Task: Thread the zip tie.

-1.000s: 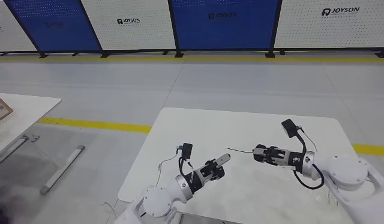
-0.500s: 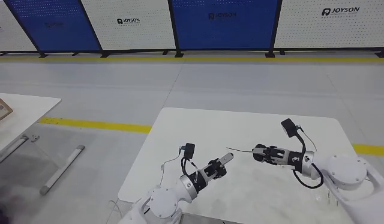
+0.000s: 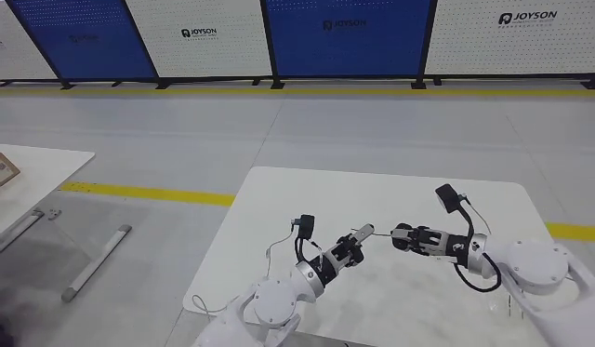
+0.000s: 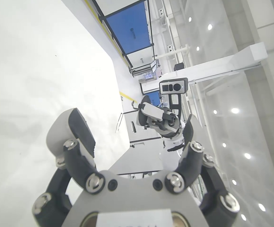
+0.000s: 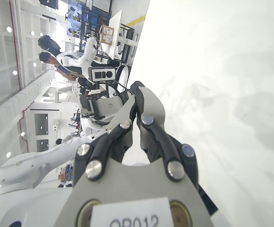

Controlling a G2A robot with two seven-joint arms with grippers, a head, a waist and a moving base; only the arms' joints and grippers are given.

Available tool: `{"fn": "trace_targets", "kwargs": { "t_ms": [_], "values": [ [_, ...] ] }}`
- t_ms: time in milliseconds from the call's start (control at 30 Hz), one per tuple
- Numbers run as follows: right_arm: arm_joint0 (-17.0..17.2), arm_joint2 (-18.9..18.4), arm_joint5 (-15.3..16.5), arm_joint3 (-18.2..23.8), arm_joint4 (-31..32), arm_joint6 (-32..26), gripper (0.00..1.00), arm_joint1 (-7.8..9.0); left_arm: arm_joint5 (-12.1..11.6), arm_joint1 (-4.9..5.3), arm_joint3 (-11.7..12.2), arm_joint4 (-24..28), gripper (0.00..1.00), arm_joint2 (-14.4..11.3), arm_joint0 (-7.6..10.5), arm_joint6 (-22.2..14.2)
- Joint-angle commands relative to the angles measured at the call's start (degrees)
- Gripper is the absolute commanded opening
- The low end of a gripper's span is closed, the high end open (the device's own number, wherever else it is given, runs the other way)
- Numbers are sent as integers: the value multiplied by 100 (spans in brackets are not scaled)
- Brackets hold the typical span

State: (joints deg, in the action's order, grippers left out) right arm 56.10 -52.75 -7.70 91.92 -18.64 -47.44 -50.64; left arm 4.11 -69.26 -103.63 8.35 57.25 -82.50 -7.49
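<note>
White table point(image 3: 390, 193) is seen from above, with both arms held over its middle part. The left gripper point(image 3: 364, 230) is pointed at the right gripper point(image 3: 398, 235), so the two are set near each other, tips pretty much facing. In the left wrist view the left fingers point(image 4: 80, 128) are spread wide with nothing pinched between them, and the right gripper is framed in that gap, farther off. The right fingers point(image 5: 148, 105) are pressed together, and that's where the zip tie point(image 3: 383, 234) is pinched. It's a thin black strip, held above the table and stuck out from the right fingertips straight toward the left gripper. Its free end is found right about at the left fingertips. Whether it's actually inside the gap or just beside it can't be told, tbh.
</note>
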Motion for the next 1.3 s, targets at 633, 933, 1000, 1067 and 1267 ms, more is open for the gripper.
{"fn": "trace_targets", "kwargs": {
  "t_ms": [633,933,1000,1067,1267],
  "values": [
    [-281,415,-192,-100,50,24,0,-210,-147,-67,173,-261,100,-81,98,708],
    [-281,415,-192,-100,50,24,0,-210,-167,-98,232,-309,100,-208,130,796],
    [-281,415,-192,-100,50,24,0,-210,-185,-98,252,-389,100,-225,126,784],
    [-281,415,-192,-100,50,24,0,-210,-194,-102,277,-443,100,-253,111,756],
    [-281,415,-192,-100,50,24,0,-210,-235,-113,277,-291,64,-196,56,731]
  ]
}}
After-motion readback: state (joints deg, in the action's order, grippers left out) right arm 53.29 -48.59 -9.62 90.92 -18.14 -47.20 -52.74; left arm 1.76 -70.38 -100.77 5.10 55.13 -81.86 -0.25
